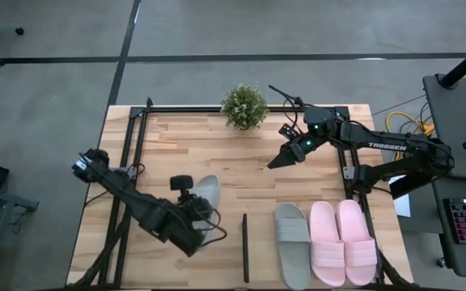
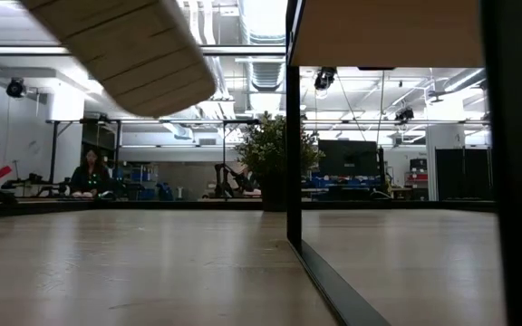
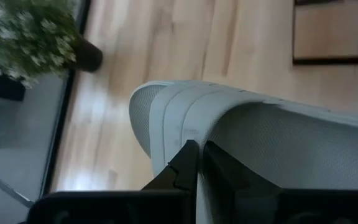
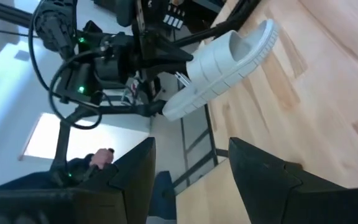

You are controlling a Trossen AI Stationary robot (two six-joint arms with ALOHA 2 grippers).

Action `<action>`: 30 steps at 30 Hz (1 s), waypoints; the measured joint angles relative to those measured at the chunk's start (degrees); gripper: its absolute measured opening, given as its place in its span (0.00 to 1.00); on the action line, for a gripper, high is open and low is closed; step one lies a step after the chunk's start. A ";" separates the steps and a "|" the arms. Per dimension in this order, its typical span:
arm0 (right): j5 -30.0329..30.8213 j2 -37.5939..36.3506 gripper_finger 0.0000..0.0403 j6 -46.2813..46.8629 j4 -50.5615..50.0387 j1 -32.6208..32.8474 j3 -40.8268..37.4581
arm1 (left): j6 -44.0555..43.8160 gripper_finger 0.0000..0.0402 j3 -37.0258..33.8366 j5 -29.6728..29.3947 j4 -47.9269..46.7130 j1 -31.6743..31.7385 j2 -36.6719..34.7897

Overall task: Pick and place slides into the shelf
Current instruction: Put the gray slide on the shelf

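My left fingers [image 1: 191,212] are clenched on the grey-green slide [image 1: 206,196], lifted off the table, its long axis running crosswise to them. Its mate [image 1: 292,242] lies off to their side. My right fingers [image 1: 279,160] hang released, well apart.

White lettering "TROSSEN" on right arm [image 1: 387,146], along its dark forearm link, over table's right edge, high view. No other legible text: slides, shelf, plant pot, keyboard off table's right side, screens in room behind carry nothing readable. Left arm shows no readable marking.
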 joint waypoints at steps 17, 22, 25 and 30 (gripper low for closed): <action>3.26 0.00 0.68 3.16 0.53 -0.55 0.00 | 17.85 0.00 5.03 -2.25 9.59 7.41 0.00; 3.61 0.00 0.72 6.13 0.79 -1.67 0.00 | 23.73 0.00 5.06 -3.22 15.79 8.55 0.00; 3.69 0.00 0.72 7.42 0.88 -1.81 0.00 | 27.23 0.00 5.48 -3.42 15.95 8.98 0.00; 5.58 1.61 0.72 8.73 0.89 -1.86 -0.20 | 32.23 0.00 5.74 -3.74 15.92 9.54 0.00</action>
